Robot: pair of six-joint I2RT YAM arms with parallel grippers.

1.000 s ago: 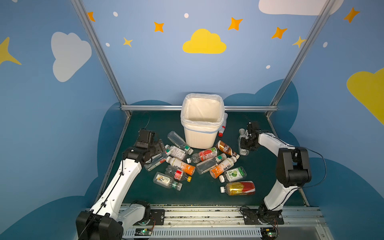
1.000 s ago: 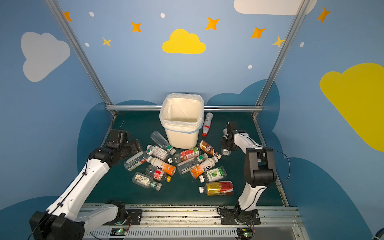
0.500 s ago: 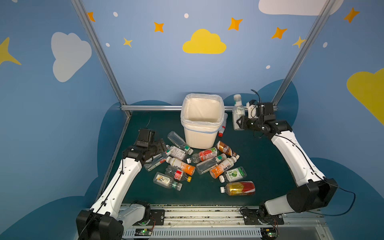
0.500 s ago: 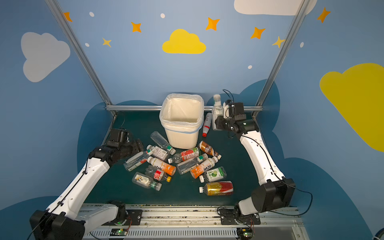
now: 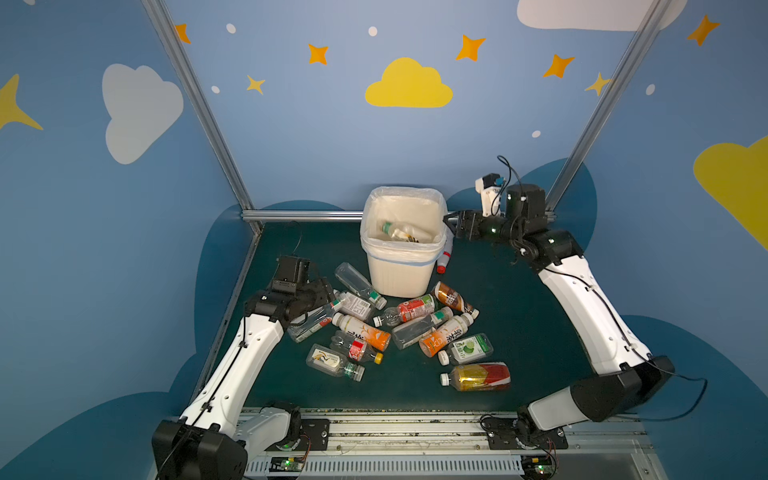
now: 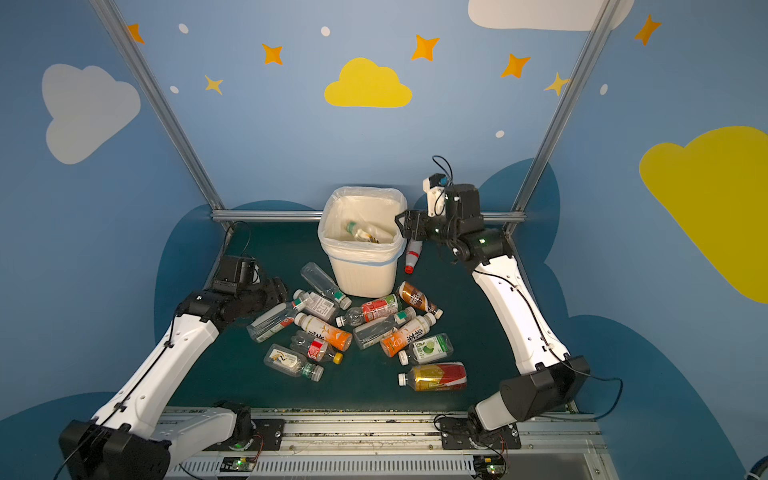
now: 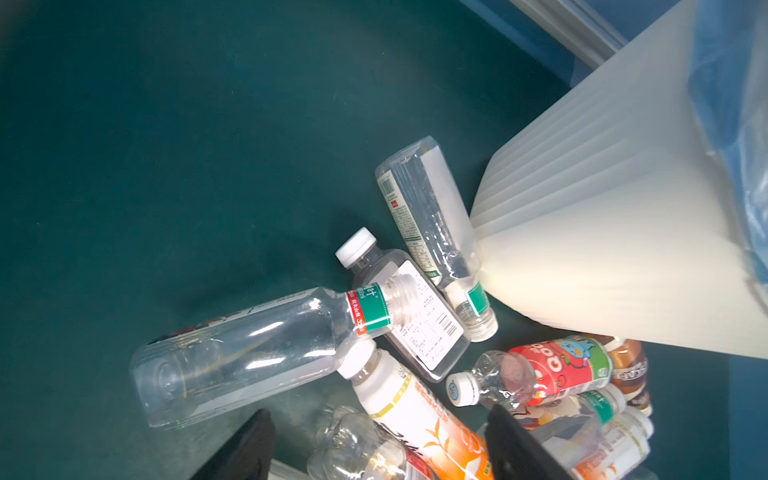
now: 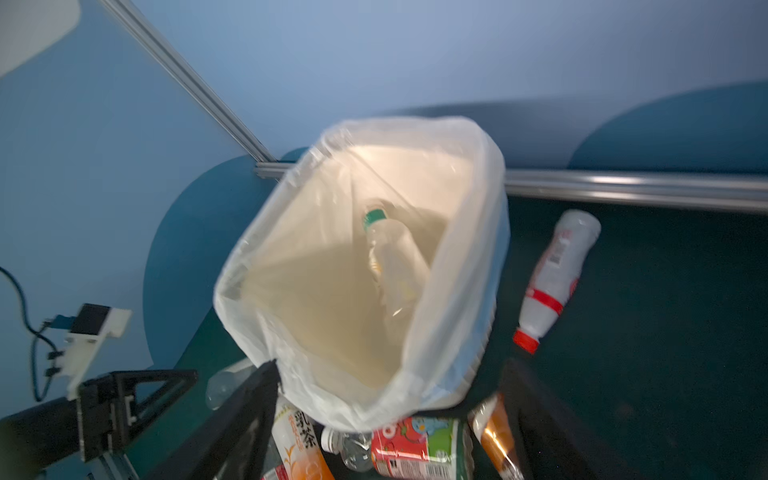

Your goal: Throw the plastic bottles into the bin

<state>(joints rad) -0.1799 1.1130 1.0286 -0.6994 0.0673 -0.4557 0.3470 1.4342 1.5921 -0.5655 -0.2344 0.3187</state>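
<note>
The cream-white bin (image 5: pixel 399 274) (image 6: pixel 361 278) with its bag liner stands at the back middle. One clear green-capped plastic bottle (image 5: pixel 399 232) (image 6: pixel 365 232) (image 8: pixel 395 257) lies inside it. My right gripper (image 5: pixel 451 222) (image 6: pixel 401 224) (image 8: pixel 388 374) hovers at the bin's right rim, open and holding nothing. Several plastic bottles lie in a pile in front of the bin. My left gripper (image 5: pixel 328 297) (image 6: pixel 282 291) (image 7: pixel 380 424) hangs open low over the pile's left end. A clear bottle (image 7: pixel 249 353) (image 5: pixel 309 326) lies just beyond its fingertips. An orange-label bottle (image 7: pixel 419 419) lies between the fingers.
A white bottle with a red cap (image 5: pixel 444 257) (image 8: pixel 552 274) lies on the mat against the bin's right side. A red and yellow bottle (image 5: pixel 478 376) lies alone nearest the front rail. Aluminium frame posts and blue walls close in the green mat.
My right arm rose from the mat at the right with a bottle, reached the bin's rim and opened; the bottle now lies in the bin. My left gripper's jaws have narrowed a little.
</note>
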